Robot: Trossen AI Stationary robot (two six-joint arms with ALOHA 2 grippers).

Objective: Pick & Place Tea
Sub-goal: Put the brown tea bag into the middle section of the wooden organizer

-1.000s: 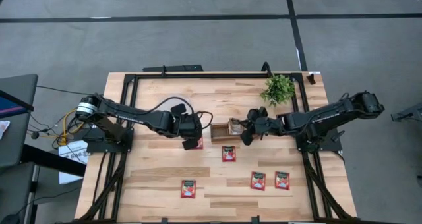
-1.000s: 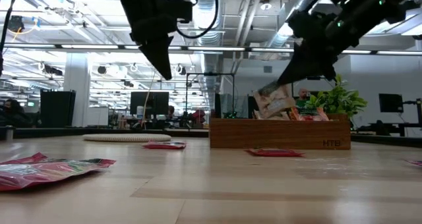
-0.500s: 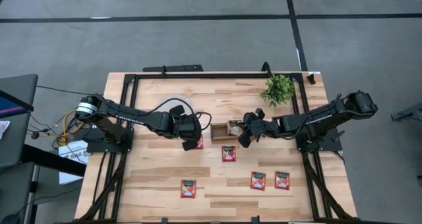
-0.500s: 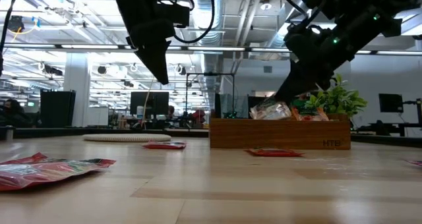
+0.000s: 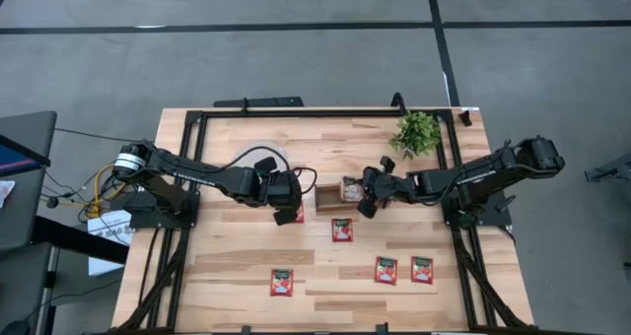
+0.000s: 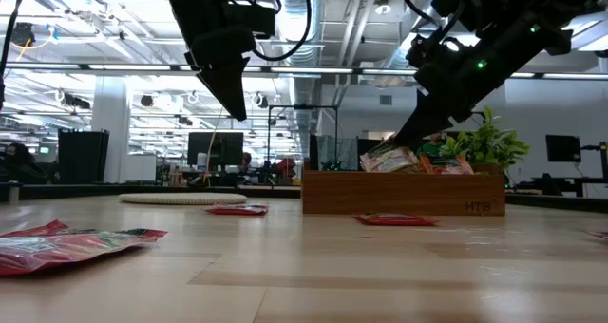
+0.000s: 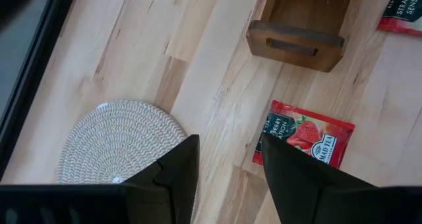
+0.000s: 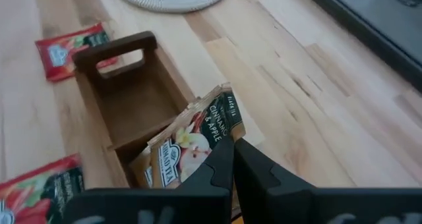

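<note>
The table (image 5: 237,266) carries the wooden tray (image 5: 333,195) near its middle. The right gripper (image 5: 363,199) hangs over the tray with its fingers (image 8: 264,178) pinched together on a corner of a pale sachet (image 8: 191,141), which leans tilted inside a tray compartment; in the low view that sachet (image 6: 389,158) pokes above the tray wall (image 6: 404,192).

The left gripper (image 5: 287,209) hovers left of the tray, above a red sachet (image 7: 303,134) lying flat on the wood just beside the tray's handle end. Its fingers (image 7: 178,168) stand apart and hold nothing.

A woven disc (image 5: 258,153) lies behind the left gripper, a small plant (image 5: 416,132) at the far right. Four more red sachets rest flat nearer the front: one (image 5: 341,230) just below the tray, one (image 5: 282,282) at front left, two (image 5: 385,269) (image 5: 422,268) side by side at front right.
</note>
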